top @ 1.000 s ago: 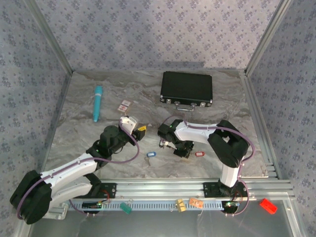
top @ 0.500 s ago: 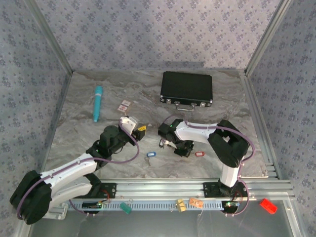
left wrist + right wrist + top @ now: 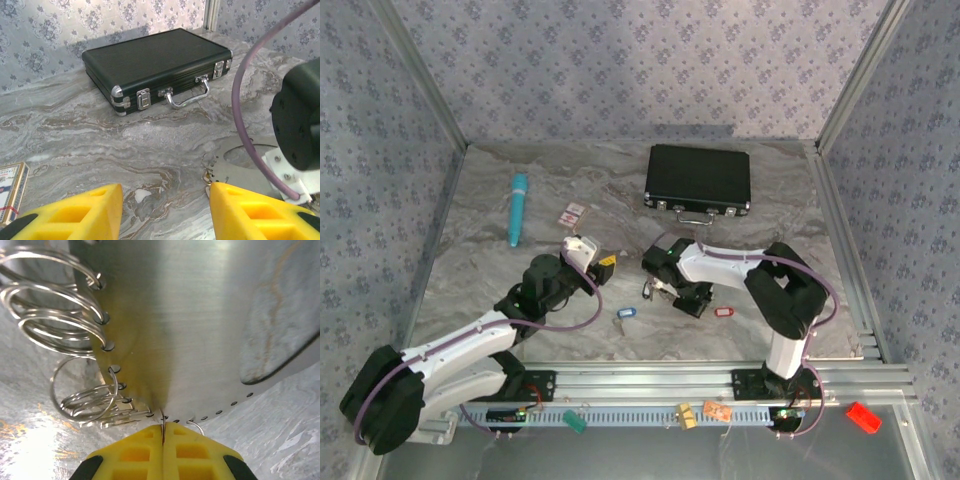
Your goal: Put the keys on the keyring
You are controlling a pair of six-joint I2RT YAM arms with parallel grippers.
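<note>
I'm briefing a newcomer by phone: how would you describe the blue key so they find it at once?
Start at the black case at the back of the table and come toward the near edge. About midway across, close to the front, lies the blue key. Its blue head sets it apart from the red tag further right.

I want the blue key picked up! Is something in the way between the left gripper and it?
Nothing visible: in the top view, bare table lies between the open left gripper and the blue key.
</note>
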